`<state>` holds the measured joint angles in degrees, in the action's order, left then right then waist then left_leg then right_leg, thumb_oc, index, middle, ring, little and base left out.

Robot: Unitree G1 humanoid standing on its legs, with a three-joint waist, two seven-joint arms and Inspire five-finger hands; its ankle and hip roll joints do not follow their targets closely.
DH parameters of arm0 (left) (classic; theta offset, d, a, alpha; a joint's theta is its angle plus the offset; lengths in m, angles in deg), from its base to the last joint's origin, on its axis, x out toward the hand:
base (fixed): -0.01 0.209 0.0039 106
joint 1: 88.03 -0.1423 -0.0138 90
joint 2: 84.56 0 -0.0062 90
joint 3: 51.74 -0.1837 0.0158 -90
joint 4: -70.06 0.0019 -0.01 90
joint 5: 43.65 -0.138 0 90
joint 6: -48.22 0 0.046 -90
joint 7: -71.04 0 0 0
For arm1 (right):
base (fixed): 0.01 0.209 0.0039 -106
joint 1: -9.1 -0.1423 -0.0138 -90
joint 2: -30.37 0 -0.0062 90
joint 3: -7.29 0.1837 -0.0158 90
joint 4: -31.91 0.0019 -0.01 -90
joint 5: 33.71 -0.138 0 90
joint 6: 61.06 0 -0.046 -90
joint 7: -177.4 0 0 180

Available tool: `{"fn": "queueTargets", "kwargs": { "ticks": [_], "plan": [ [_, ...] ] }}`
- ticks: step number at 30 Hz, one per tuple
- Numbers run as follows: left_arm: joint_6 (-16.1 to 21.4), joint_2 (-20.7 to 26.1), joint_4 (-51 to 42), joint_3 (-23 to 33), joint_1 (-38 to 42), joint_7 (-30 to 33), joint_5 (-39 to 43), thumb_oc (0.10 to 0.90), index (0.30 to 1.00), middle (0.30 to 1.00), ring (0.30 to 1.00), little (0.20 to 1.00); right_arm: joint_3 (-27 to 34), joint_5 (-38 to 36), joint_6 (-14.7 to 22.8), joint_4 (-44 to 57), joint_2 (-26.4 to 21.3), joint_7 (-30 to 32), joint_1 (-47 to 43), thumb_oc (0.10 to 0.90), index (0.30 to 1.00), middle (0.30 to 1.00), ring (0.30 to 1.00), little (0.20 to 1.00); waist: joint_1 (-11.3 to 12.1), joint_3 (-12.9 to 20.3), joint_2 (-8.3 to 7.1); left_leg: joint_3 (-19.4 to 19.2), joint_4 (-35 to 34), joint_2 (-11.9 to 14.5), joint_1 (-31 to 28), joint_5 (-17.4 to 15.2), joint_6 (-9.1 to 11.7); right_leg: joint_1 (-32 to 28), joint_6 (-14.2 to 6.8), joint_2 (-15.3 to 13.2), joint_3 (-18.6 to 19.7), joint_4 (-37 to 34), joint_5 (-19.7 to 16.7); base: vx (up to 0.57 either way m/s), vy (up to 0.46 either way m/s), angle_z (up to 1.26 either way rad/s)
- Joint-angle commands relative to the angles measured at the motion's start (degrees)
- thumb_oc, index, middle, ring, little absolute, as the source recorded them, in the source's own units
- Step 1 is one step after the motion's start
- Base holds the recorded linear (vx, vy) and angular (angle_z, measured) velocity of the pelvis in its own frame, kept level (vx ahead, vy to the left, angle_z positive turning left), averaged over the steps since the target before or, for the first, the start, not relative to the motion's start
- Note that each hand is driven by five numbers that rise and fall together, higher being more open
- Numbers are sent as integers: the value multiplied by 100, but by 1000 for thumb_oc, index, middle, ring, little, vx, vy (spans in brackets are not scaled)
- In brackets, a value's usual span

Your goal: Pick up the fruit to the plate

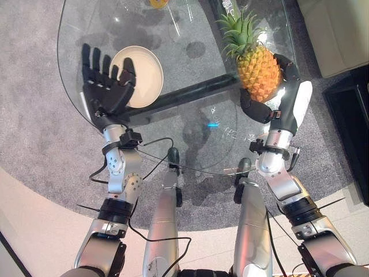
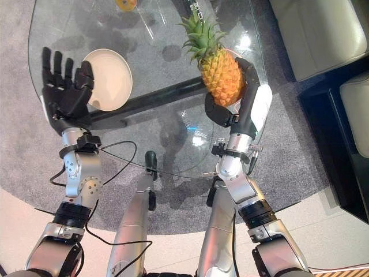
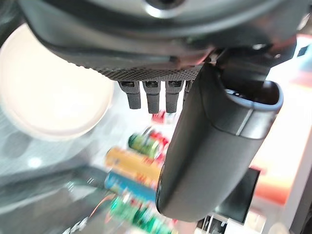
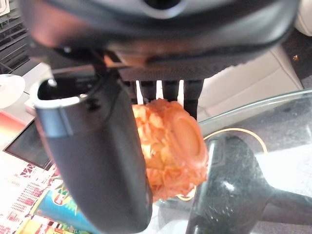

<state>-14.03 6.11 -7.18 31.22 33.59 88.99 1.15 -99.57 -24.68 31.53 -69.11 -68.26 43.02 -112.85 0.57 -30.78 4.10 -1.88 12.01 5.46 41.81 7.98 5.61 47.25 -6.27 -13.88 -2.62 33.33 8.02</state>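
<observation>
Right hand (image 1: 277,95) grasps pineapple (image 1: 258,70) above glass table (image 1: 190,124), well apart from plate (image 1: 147,72); left hand (image 1: 106,81) relaxed, fingers straight, beside plate: risk is top-heavy fruit tilting or slipping out during carry, or hitting the left hand.

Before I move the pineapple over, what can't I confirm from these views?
- Right hand fingers: hidden behind the pineapple in the eye views.
- Plate: left side partly covered by the open left hand.
- Yellow object: cut off by the top edge.
- Cans: blurred, left wrist view.
</observation>
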Motion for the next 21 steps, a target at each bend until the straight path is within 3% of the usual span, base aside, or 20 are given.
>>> {"fn": "queueTargets", "kwargs": {
  "ticks": [1, 21],
  "plan": [
    [214, 205, -640, 17, 606, -458, 72, 800, 900, 900, 900, 900, 230, 591, 709, 1237, 0, 94, -663, 100, 300, 300, 300, 200, -132, 98, 53, -90, 531, -156, -52, -651, -218, -294, 20, 126, -168, -858, -666, -2, 7, -4],
    [-1120, -186, -751, -777, 1362, -1612, 1141, 800, 900, 900, 900, 900, -151, 564, 590, 1443, 187, -242, -1223, 100, 300, 300, 300, 200, -253, 98, -10, -217, 412, -135, -89, -616, -210, -354, -15, 137, -176, -1084, -771, -3, 3, -1]
  ]
}}
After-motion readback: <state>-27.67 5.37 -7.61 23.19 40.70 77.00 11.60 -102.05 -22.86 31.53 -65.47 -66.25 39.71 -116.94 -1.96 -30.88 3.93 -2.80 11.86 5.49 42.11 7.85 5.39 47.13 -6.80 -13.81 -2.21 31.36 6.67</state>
